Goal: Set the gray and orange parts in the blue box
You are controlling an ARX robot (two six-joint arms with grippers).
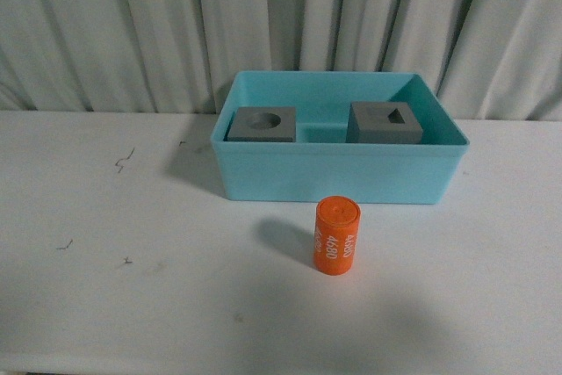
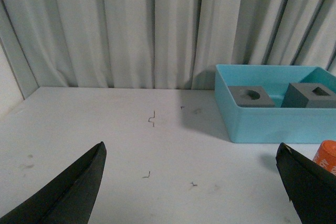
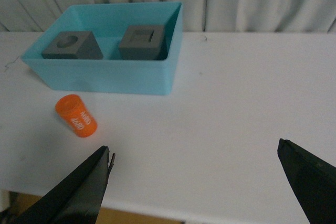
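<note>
Nearest, the left fingers (image 2: 73, 192) and right fingers (image 3: 79, 187) were spread wide, holding nothing, over a white tabletop (image 1: 105, 305) flecked with small dark scuffs. Farther on, the orange cylinder (image 1: 336, 236) stood upright just before the blue box (image 1: 338, 177). Inside it sat the round-holed gray cube (image 1: 262, 125) and the square-holed gray cube (image 1: 384, 123), apart. Pale pleated curtains (image 1: 132, 24) closed the back.

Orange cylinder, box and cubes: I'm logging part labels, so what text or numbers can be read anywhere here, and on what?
"4680": white digits running sideways on the side of the orange cylinder.
A second line of white letters next to those digits on the orange cylinder: too blurred to read.
No writing shows on the blue box, the gray cube with the round hole or the gray cube with the square hole.
</note>
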